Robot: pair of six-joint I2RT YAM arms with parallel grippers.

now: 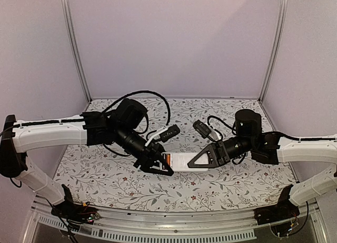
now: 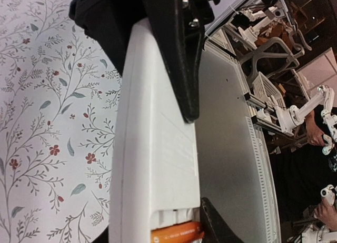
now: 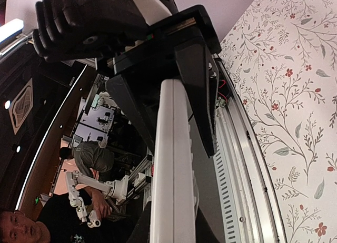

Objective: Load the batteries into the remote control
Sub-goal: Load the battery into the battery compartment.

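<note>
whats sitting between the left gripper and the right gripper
The remote control spans from the left gripper to the right gripper, seen in the top external view.

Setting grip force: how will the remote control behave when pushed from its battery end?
Probably stiff: the remote control runs straight between the grippers, with one around each end. Its smooth white shell looks slippery, so an end push may slide it through the grippers. Flat-sided, it likely won't roll, unlike the round orange battery.
</note>
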